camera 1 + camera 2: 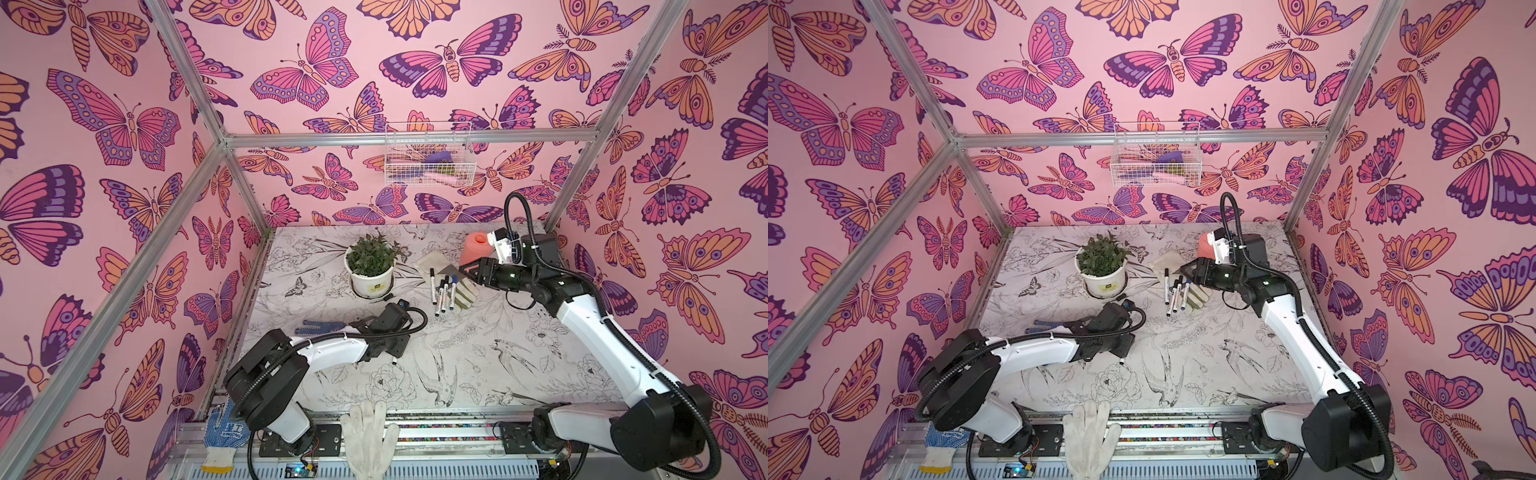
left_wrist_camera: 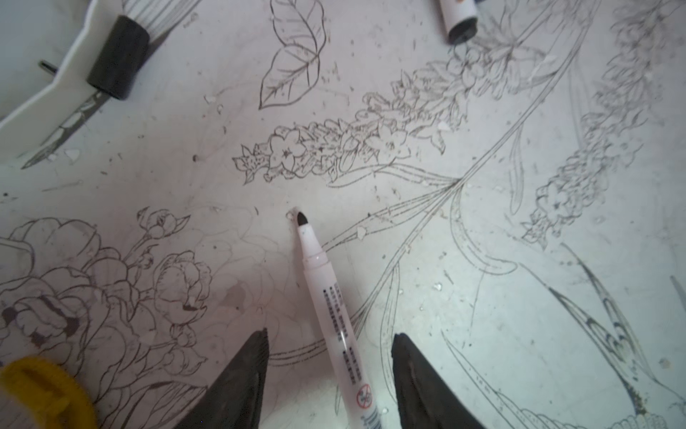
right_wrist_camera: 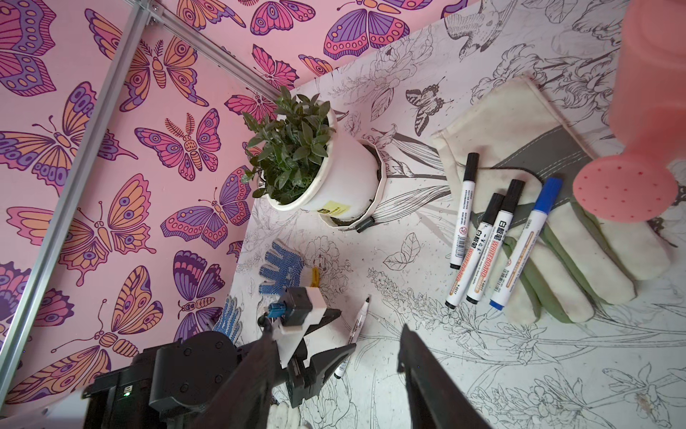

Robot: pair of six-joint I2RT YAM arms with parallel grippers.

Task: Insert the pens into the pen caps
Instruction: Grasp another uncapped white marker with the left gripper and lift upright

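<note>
Plainly, the left pincer (image 2: 330,334) is hanging low over the surface (image 2: 482,260) with its two dark, ridged fingers (image 2: 241,371) standing apart. An uncapped pen (image 2: 326,308) is lying flat between them, touching neither; its slim white plastic barrel is carrying small dark print and ending in a black felt tip. The right pincer (image 3: 337,332) is hanging spread too, with nothing between its fingers. Four capped pens (image 3: 493,241) are lying side by side, partly across a cream and grey-green work glove (image 3: 594,267): three are wearing black cylindrical caps and one a blue cap (image 3: 549,193). One loose black cap (image 3: 365,224) is resting against the saucer under a white plastic pot (image 3: 345,178) holding a leafy green plant. A pink plastic watering can (image 3: 627,193) with a round dotted rose is sitting just beside the glove, and a blue-dotted knit glove (image 3: 282,267) is lying near the left arm. The matte surface is showing line-drawn flowers and birds.
</note>
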